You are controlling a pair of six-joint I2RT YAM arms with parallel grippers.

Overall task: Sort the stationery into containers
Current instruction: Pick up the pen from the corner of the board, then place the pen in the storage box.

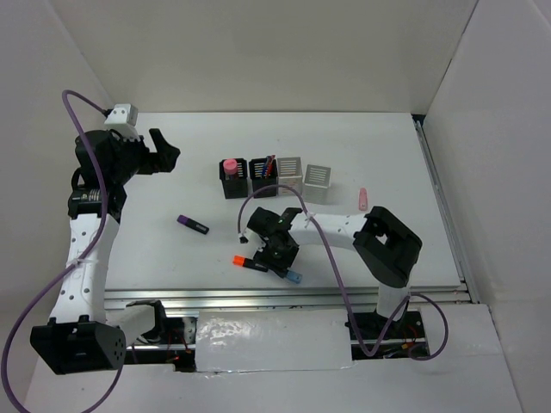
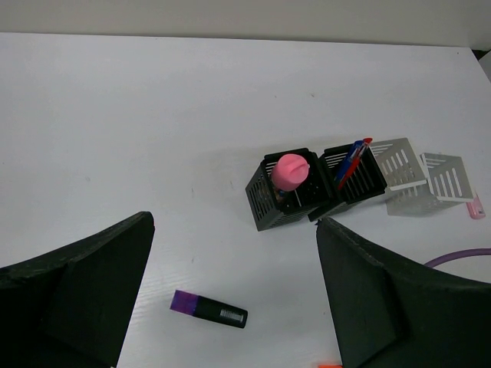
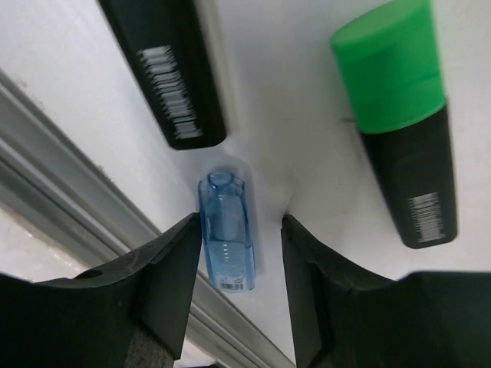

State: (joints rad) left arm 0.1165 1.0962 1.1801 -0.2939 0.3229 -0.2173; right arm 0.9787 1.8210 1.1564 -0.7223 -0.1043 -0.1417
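Right end effector (image 3: 238, 238) straddles one blue marker (image 3: 227, 247), four cups (image 1: 232, 182) (image 1: 263, 179) (image 1: 290, 175) (image 1: 317, 179) beyond.

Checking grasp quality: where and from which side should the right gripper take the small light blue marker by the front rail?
Across its mid-body, from straight above. The light blue marker lies flat, its long sides parallel to the fingers of the open right gripper, which flank it. The black-barrelled marker and green-capped marker lie apart from it, so there should be finger room.

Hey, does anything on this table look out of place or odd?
A pink marker lies alone right of the end grey cup, and a purple highlighter lies alone left of the right gripper. Nothing looks spilled or damaged.
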